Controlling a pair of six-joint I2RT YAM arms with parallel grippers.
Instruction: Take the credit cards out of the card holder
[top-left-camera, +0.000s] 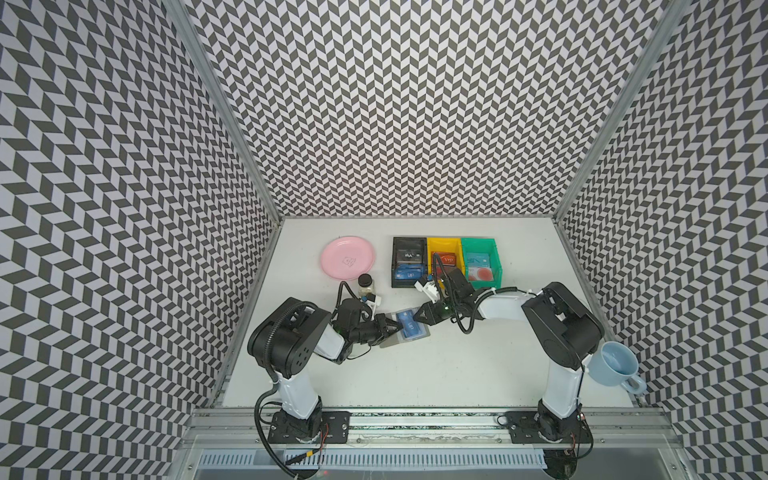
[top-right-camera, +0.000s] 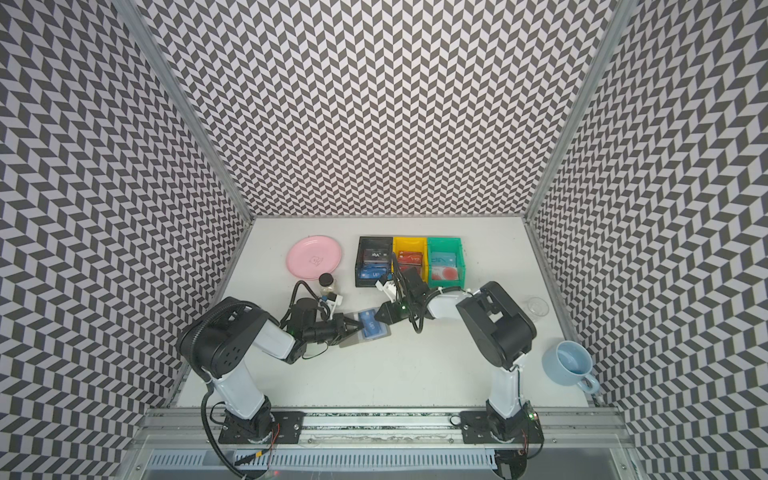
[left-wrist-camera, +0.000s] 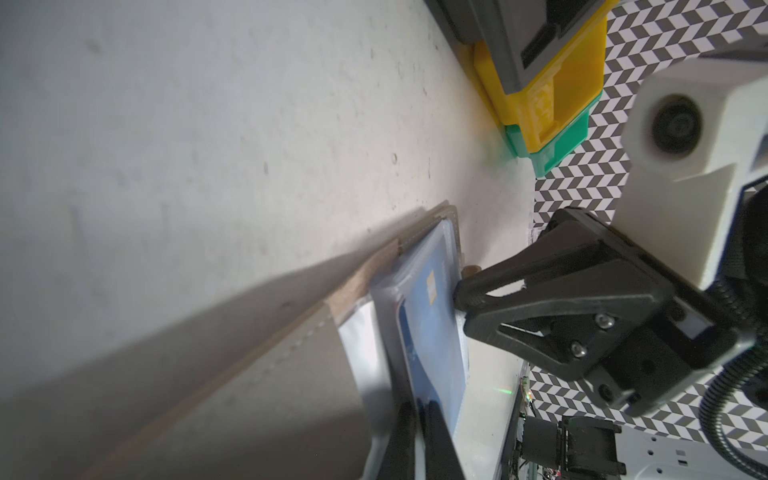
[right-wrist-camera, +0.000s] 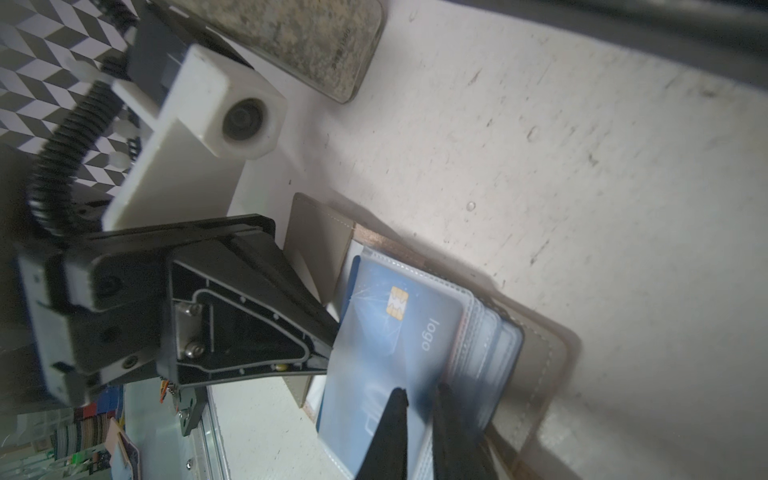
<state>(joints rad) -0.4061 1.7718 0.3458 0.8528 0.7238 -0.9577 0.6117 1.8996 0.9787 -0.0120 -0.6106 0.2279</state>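
Observation:
The grey card holder lies open mid-table, its clear sleeves fanned. A blue credit card with a gold chip sits in the top sleeve and pokes out on the left side. My left gripper is shut on that card's protruding edge. From the opposite side, my right gripper is shut on the sleeves beside the card, over the holder's cover.
Behind the holder stand a black bin, a yellow bin and a green bin, each holding cards. A pink plate and a small jar are back left. A blue mug sits at the right edge.

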